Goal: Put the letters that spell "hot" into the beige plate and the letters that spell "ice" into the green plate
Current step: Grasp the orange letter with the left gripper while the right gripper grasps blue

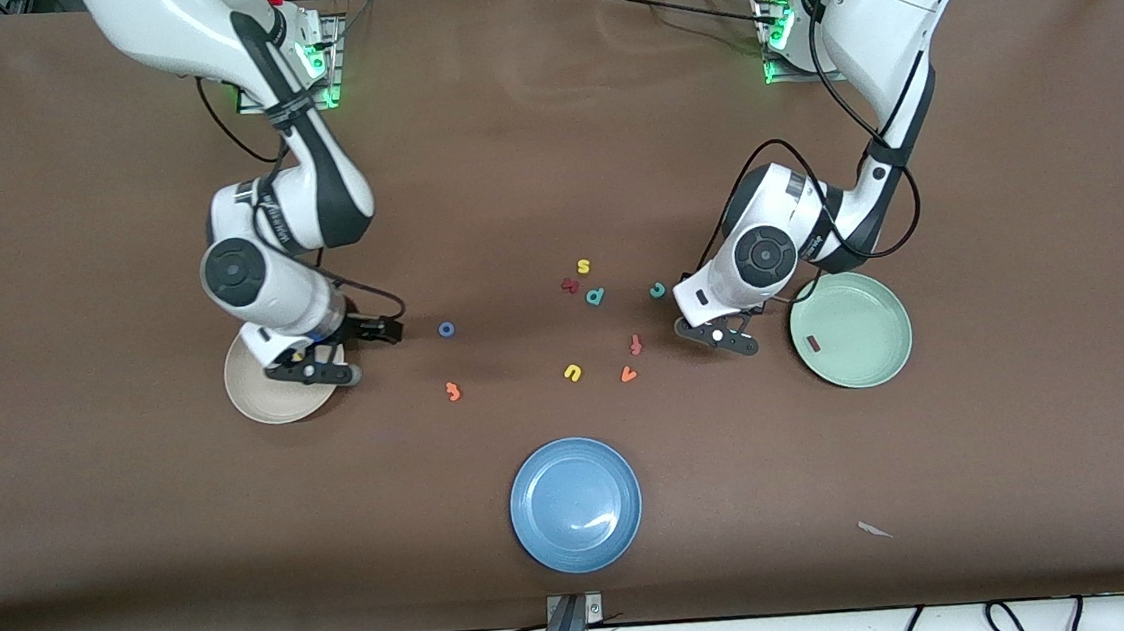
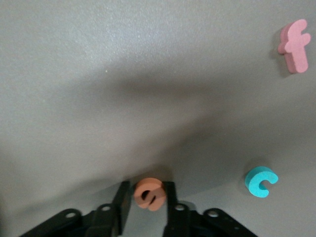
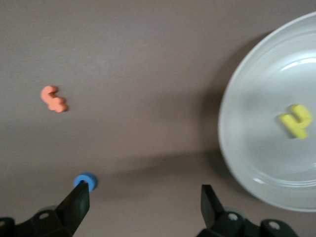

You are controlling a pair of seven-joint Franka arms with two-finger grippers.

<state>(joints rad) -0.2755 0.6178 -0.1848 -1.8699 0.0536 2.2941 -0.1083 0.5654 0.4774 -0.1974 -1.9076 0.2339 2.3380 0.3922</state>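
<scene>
My left gripper is down at the table beside the green plate, toward the right arm's end of it. It is shut on the orange e. The teal c lies loose close by. A dark red i rests in the green plate. My right gripper hangs open and empty over the rim of the beige plate, where the yellow h lies. The blue o and the orange t lie on the cloth between the beige plate and the middle of the table.
A blue plate stands nearest the front camera at mid-table. Loose letters lie mid-table: yellow s, dark red bent letter, teal p, red f, yellow u, orange v.
</scene>
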